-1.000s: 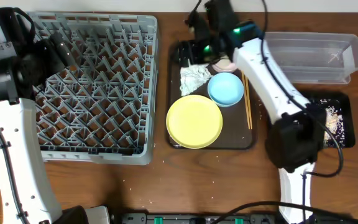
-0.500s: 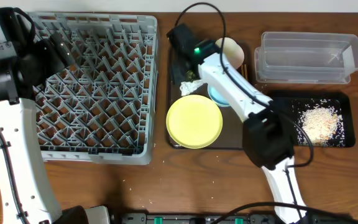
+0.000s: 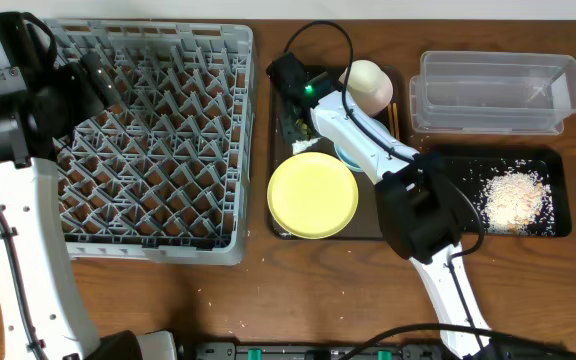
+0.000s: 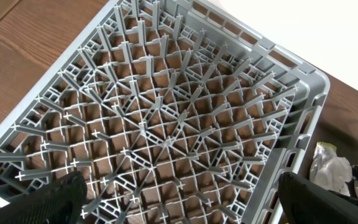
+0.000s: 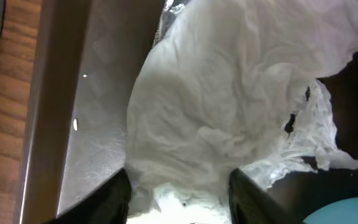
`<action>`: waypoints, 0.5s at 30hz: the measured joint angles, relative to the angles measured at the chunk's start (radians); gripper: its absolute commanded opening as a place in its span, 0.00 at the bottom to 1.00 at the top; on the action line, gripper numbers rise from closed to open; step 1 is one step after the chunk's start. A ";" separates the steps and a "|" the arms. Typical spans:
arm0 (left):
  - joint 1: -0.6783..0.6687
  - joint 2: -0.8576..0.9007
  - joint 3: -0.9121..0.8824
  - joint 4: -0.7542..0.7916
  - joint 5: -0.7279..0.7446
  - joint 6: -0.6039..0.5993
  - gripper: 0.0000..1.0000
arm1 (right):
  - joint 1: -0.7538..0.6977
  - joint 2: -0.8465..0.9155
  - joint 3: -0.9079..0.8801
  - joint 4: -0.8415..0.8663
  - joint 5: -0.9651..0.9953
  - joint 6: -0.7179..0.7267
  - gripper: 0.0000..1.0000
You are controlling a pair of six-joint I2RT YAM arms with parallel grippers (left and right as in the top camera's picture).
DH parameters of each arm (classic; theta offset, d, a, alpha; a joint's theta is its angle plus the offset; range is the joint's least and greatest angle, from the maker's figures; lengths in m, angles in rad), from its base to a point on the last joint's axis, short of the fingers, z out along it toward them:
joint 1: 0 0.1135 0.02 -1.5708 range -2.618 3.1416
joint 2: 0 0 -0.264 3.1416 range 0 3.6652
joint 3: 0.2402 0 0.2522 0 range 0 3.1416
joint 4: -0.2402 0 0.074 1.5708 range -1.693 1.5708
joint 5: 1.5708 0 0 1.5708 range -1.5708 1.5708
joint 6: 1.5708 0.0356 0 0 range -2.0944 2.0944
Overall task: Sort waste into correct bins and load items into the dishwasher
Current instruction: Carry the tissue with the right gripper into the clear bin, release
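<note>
As tray (image 3: pixel 560 218) holds rice (image 3: pixel 513 197), right pincer (image 5: pixel 180 190) straddling tissue (image 5: pixel 229 112)

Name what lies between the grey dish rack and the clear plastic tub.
The brown serving tray lies there, carrying the yellow plate and the cream cup; the overhead view shows it.

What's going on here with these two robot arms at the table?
A meal is being cleared away. The right pincer is down on the brown tray with the crumpled tissue between its fingers, though a firm grip isn't clear. The yellow plate and cup sit on that tray, not yet loaded. The left pincer hovers open over the grey dish rack.
</note>
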 measured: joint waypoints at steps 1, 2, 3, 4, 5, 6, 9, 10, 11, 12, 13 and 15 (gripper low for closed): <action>0.000 0.000 0.000 0.000 0.000 0.000 0.99 | 0.000 0.000 0.000 0.001 0.000 0.001 0.15; 0.000 0.000 0.000 0.000 0.000 0.000 0.99 | 0.000 0.000 0.000 0.001 0.000 0.000 0.04; 0.000 0.000 0.000 0.000 0.000 0.000 0.99 | 0.000 0.000 0.000 0.000 0.002 0.003 0.01; 0.000 0.000 0.000 0.000 0.000 0.000 0.99 | 0.000 0.000 0.000 -0.001 0.002 0.006 0.01; 0.000 0.000 0.000 0.000 0.000 0.000 0.99 | 0.000 0.000 0.000 -0.004 0.003 0.009 0.01; 0.000 0.000 0.000 0.000 0.000 0.000 0.99 | 0.000 0.000 0.000 -0.009 0.004 0.010 0.01; 0.000 0.000 0.000 0.000 0.000 0.000 0.99 | -0.003 0.000 0.003 -0.026 0.006 0.010 0.01; 0.000 0.000 0.000 0.000 0.000 0.000 0.99 | -0.003 -0.001 0.005 -0.027 0.006 0.010 0.01; 0.000 0.000 0.000 0.000 0.000 0.000 0.99 | -0.005 -0.003 0.008 -0.028 0.006 0.010 0.01; 0.000 0.000 0.000 0.000 0.000 0.000 0.99 | -0.007 -0.008 0.013 -0.029 0.006 0.010 0.01; 0.000 0.000 0.000 0.000 0.000 0.000 0.99 | -0.010 -0.014 0.020 -0.029 0.006 0.010 0.01; 0.000 0.000 0.000 0.000 0.000 0.000 0.99 | -0.016 -0.043 0.033 -0.021 0.006 0.010 0.01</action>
